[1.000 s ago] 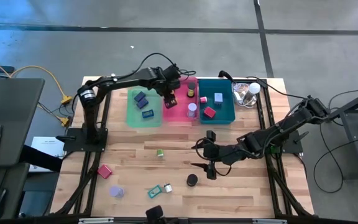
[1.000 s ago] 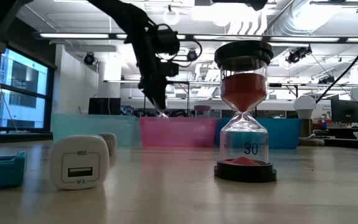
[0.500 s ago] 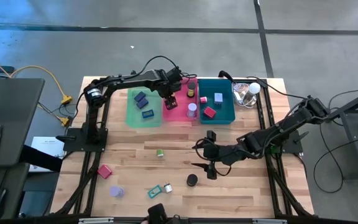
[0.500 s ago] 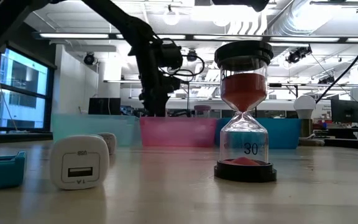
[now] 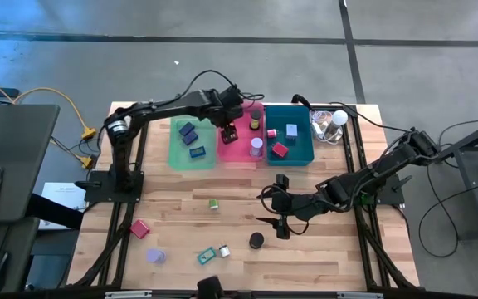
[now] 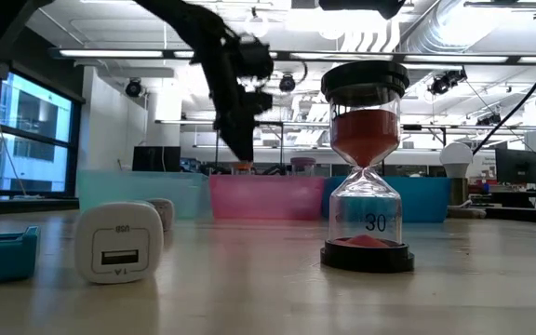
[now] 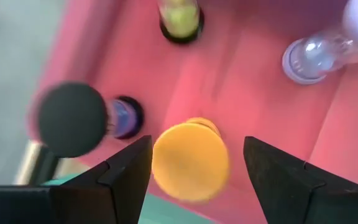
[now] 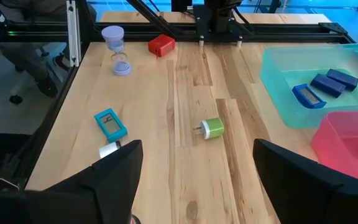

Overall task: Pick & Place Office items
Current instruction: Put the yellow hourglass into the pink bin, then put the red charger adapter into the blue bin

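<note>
Orange hourglass (image 7: 190,160) between left hand (image 7: 194,171) fingers.

The wooden counter (image 5: 322,257) carries three trays in a row toward 12 o'clock: green tray (image 5: 175,155), pink tray (image 5: 241,154), teal tray (image 5: 304,155). A green charger (image 5: 213,203) lies near the centre. Toward 7 o'clock sit a red block (image 5: 140,229) and purple hourglass (image 5: 155,256); toward 6 o'clock, a teal sharpener (image 5: 206,256), white charger (image 5: 223,249) and black-capped hourglass (image 5: 257,240).
</note>
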Controlling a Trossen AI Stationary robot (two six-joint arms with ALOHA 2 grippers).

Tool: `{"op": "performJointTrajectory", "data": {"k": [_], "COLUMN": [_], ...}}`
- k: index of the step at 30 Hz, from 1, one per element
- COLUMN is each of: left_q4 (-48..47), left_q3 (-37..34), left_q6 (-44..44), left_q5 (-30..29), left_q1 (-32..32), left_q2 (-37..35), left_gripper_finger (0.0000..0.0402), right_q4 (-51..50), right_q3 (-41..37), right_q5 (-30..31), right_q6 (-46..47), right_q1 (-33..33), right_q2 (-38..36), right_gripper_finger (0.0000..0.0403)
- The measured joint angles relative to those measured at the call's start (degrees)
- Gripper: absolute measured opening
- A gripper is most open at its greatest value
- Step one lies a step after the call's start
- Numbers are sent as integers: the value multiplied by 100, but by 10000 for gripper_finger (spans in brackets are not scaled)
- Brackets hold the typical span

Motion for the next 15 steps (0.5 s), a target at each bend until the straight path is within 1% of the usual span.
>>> {"op": "performJointTrajectory", "data": {"k": [4,7,10,15], "left_q4": [-27,-246,-679,-1748], "left_q3": [8,9,8,8], "left_q6": [34,-12,-96,49], "left_q5": [-332,-371,-206,354], "left_q1": [-145,-262,-417,-740], "left_q2": [-446,-862,-1267,-1910], "left_gripper_finger": [246,246,246,246], "right_q4": [-24,-44,-86,-132], "right_q3": [0,0,0,0], "right_q5": [18,18,18,18], "right_q6": [0,3,12,15], "right_q1": [0,0,1,0], "right_q2": [0,0,0,0], "right_gripper_finger": [294,294,294,294]}}
